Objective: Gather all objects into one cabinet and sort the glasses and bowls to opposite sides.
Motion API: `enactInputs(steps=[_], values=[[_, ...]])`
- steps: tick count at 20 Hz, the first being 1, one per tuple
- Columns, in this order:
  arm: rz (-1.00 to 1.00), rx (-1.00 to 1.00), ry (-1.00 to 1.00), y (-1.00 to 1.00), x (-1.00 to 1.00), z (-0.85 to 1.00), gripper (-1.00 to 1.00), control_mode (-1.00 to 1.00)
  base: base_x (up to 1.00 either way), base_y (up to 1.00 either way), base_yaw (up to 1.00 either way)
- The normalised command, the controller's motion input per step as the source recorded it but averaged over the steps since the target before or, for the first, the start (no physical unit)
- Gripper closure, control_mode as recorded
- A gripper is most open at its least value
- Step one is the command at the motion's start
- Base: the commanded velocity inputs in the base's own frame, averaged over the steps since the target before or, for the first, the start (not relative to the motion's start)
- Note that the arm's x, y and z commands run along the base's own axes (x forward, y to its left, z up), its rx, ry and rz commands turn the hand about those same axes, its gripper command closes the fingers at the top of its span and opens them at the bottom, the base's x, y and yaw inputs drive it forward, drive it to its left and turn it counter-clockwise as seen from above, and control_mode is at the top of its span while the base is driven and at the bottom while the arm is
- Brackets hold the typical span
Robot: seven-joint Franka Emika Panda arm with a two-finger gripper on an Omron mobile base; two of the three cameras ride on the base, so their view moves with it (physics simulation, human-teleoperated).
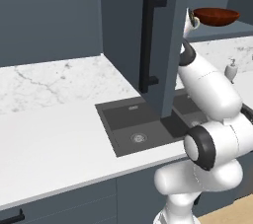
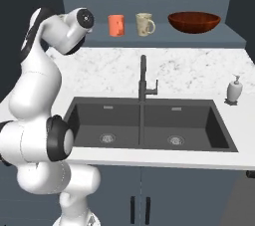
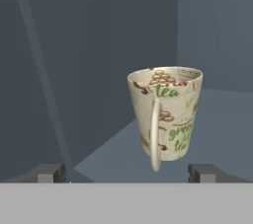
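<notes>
In the hand view the cream mug printed with "tea" [image 3: 166,114] stands upright on the cabinet shelf [image 3: 217,119], its handle turned toward the camera, straight ahead of the fingers [image 3: 49,172]. These are spread wide and empty, one tip to each side, the mug nearer the right-hand tip.

Only readable lettering sits on the cream-beige handled ceramic mug [image 3: 165,114] standing on the slate-blue cabinet shelf [image 3: 222,124]: "tea" in green up near the rim, just below the brown bean doodles. More green script lower right, reading "green tea".
</notes>
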Motion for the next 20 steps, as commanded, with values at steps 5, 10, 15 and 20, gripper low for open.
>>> enactInputs(steps=[5,10,15,20], values=[[-0.04,0.00,0.00,-0.28,-0.05,0.03,-1.00,-1.00,0.00,0.00,0.00],[-0.02,0.00,0.00,-0.41,0.00,0.08,-1.00,-1.00,0.00,0.00,0.00],[0.00,0.00,0.00,-0.50,0.00,0.08,-1.00,-1.00,0.00,0.00,0.00],[0.00,0.00,0.00,-0.48,0.00,0.04,-1.00,-1.00,0.00,0.00,0.00]])
